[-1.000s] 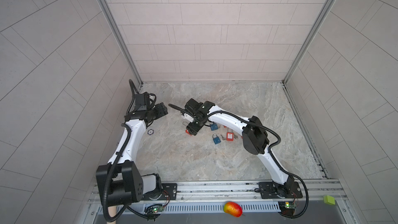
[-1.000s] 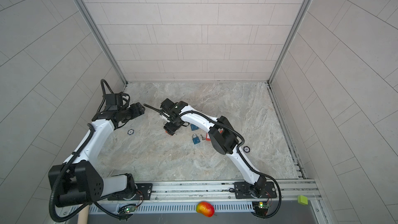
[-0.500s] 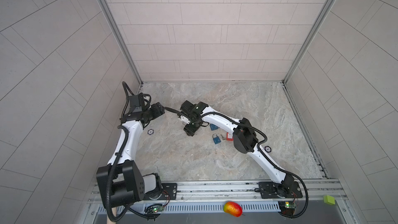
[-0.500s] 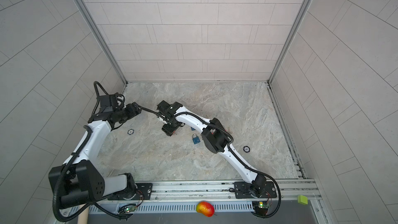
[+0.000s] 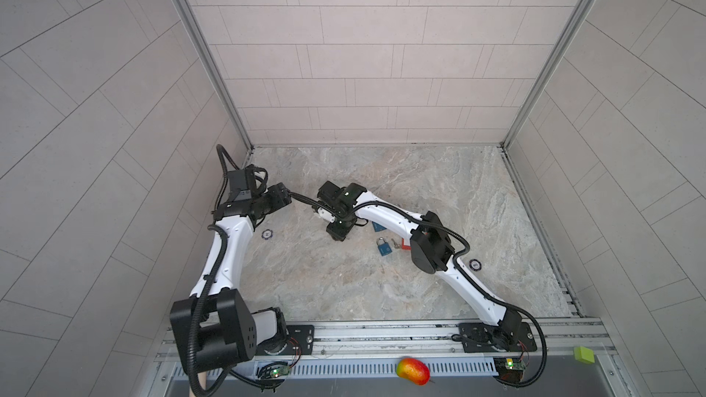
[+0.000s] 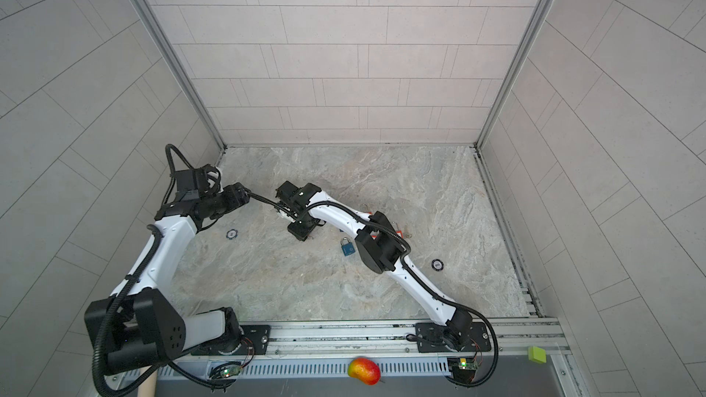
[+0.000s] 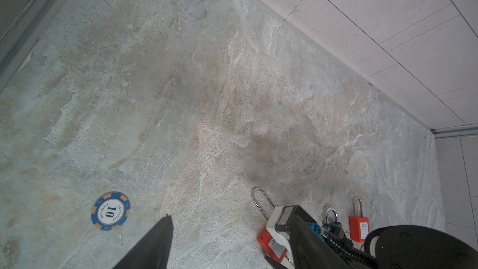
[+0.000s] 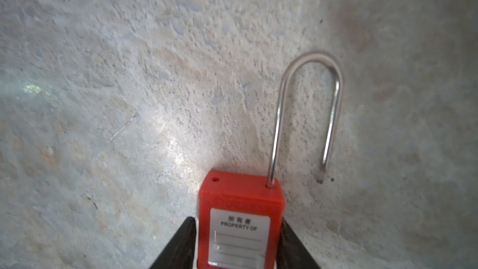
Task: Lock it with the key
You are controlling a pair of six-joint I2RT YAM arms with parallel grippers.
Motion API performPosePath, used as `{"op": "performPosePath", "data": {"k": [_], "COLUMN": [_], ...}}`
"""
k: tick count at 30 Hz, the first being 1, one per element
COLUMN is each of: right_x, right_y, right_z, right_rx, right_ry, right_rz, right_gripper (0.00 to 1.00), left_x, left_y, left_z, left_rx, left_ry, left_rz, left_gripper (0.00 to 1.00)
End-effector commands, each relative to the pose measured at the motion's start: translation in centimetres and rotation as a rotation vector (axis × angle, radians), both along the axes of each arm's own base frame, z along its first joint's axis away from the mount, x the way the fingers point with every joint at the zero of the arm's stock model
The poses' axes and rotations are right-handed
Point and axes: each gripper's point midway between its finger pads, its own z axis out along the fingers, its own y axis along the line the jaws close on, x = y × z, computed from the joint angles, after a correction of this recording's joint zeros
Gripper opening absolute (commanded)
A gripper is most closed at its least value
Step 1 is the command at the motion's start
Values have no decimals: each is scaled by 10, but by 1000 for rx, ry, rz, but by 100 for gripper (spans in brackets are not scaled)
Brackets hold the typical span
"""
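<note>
A red padlock [image 8: 240,218] with a white label lies on the stone floor, and its long shackle [image 8: 307,115] is open, with one end out of the body. My right gripper [image 8: 239,244] is shut on its body, a black finger pressed against each side. In both top views that gripper [image 5: 338,231] [image 6: 301,231] points down and covers the padlock. My left gripper [image 7: 230,252] is open and empty, to the left of the red padlock [image 7: 269,241]; it is also in a top view [image 5: 288,200]. A small metal piece, perhaps the key [image 5: 399,246], lies by a blue padlock [image 5: 384,248].
Another red padlock [image 7: 359,225] and a small blue padlock [image 7: 331,219] lie beyond the held one. Two poker chips [image 5: 268,234] [image 5: 475,263] rest on the floor. The left wall stands close behind my left arm. A mango [image 5: 412,371] and a green block [image 5: 583,354] sit at the front.
My right gripper has moved left, come down over the red padlock and closed on its body. The left arm has pulled back a little toward the left wall.
</note>
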Motion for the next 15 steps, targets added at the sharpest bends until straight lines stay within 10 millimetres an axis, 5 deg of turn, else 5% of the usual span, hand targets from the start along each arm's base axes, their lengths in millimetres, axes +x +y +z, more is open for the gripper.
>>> {"op": "performPosePath", "data": {"k": [1, 8, 15], "right_x": [-1, 2, -8], "right_y": [-3, -14, -73], "right_z": [17, 79, 133], "right_rx": [-19, 54, 172], "right_ry": [-39, -113, -77], "right_rz": [26, 108, 171], "right_gripper": [42, 31, 30], "left_x": [-3, -4, -8], "left_y": [-4, -25, -69], "left_z": [11, 19, 24], "left_rx": [17, -7, -11], "left_ry": [-32, -86, -170], "left_rz": [-37, -171, -370], "left_gripper": [76, 73, 66]}}
